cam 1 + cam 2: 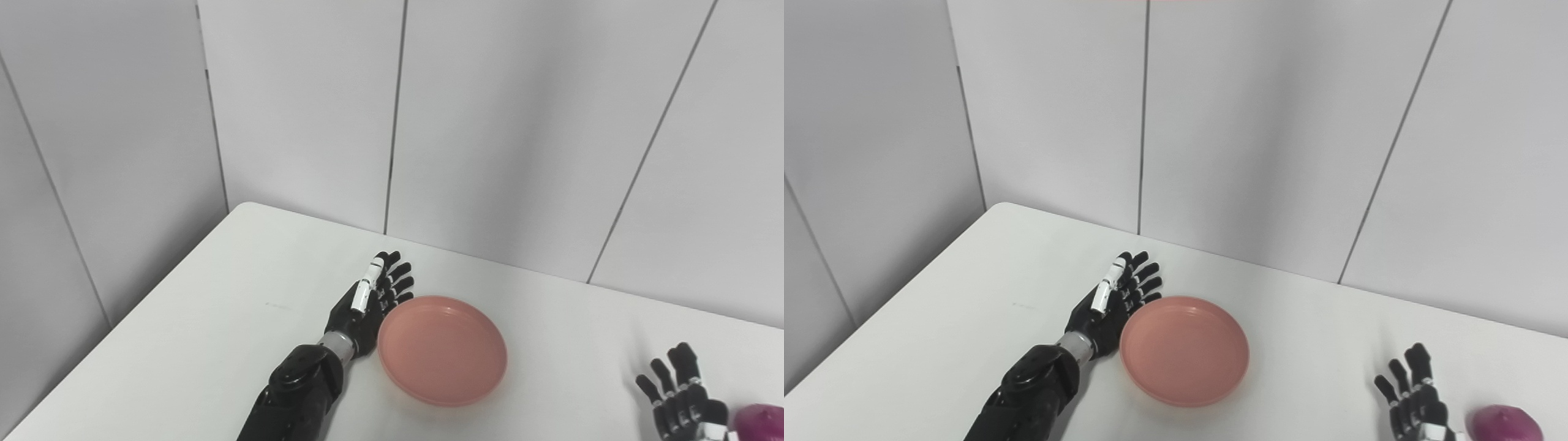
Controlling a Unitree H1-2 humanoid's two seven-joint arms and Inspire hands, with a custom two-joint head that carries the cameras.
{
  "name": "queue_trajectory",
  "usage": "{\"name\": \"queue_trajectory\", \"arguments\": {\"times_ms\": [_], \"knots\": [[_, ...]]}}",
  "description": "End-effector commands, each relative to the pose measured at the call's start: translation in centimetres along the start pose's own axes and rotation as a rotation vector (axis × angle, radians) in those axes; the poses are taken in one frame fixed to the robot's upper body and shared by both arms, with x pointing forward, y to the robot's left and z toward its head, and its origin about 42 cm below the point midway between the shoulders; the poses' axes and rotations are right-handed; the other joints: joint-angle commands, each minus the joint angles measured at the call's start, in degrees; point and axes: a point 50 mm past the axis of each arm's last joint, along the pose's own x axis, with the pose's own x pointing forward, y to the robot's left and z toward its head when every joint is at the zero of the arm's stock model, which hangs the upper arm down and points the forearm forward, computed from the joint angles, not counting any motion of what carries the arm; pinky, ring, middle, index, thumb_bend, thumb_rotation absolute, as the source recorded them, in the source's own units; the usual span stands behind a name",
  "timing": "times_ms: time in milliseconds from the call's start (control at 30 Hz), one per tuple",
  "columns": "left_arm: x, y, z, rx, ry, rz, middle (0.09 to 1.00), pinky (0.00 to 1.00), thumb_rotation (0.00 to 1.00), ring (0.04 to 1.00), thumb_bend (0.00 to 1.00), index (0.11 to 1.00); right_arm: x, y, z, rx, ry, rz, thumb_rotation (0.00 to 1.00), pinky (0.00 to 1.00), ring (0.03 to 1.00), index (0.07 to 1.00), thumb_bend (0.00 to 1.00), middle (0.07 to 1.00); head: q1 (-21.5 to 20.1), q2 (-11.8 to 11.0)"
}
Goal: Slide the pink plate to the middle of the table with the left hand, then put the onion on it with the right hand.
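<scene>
Left hand [366, 309] lies flat-edged against the left rim of the pink plate [442, 349], fingers extended and apart, holding nothing. The placement makes sense for a push, not a grasp: the side of the palm and fingers form a long contact along the rim, so the plate can be shoved sideways without lifting. Whether the hand actually touches the rim or sits just beside it cannot be told from either view.

Plate rests upright on the white table [202, 318], empty, still left of mid-table; judgement: the slide looks under way, not finished.

Right hand [1415, 401] waits at the bottom right corner, fingers spread upward, holding nothing. It sits just left of the onion [1505, 424], a purple bulb partly cut off by the frame edge, well apart from the plate. That standby position keeps it close to its pickup.

Judgement: next step calls for the left hand pushing the plate on toward mid-table so the right can carry the onion over the rim.
</scene>
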Motion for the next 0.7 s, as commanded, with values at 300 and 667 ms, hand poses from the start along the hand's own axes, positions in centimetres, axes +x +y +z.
{"name": "queue_trajectory", "arguments": {"times_ms": [300, 667], "knots": [[-0.3, -1.7, -1.2, 0.004, 0.039, -0.028, 0.973, 0.96, 1.00, 0.961, 0.40, 0.968, -2.3, 1.7, 2.7, -0.024, 0.032, -0.031, 1.00, 1.00, 1.000, 1.000, 0.29, 1.000, -3.36, 0.17], [-0.9, -2.4, -2.0, -0.010, 0.043, -0.063, 0.976, 0.96, 1.00, 0.966, 0.40, 0.976, -2.8, 2.6, 5.2, -0.033, -0.026, -0.022, 1.00, 1.00, 1.000, 1.000, 0.18, 1.000, -6.11, 0.18]]}}
